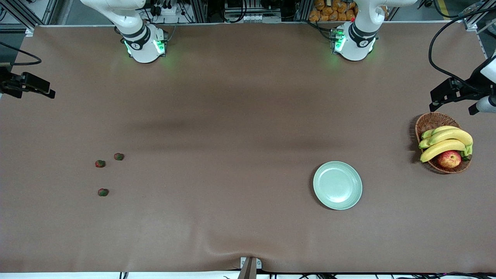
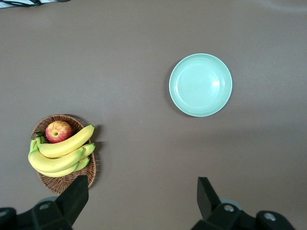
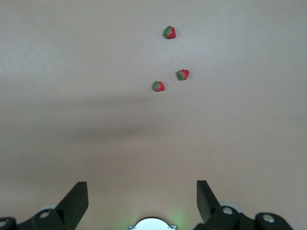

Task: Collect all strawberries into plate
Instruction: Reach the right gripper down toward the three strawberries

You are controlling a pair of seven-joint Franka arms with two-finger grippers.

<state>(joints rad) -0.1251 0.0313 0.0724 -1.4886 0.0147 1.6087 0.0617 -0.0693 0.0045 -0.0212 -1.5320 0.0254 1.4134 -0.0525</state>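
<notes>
Looking down from the right gripper, its two dark fingers spread wide apart with nothing between them, over a plain brown table. Three strawberries lie on the cloth, well clear of the fingers: small red berries with green caps. Two sit near each other; the third lies apart from that pair.

red-green strawberries, mint plate, seemingly plain brown table.

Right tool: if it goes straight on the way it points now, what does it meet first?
Probably only bare table. The open right tool points down at it; the strawberries lie further ahead, off that line.
</notes>
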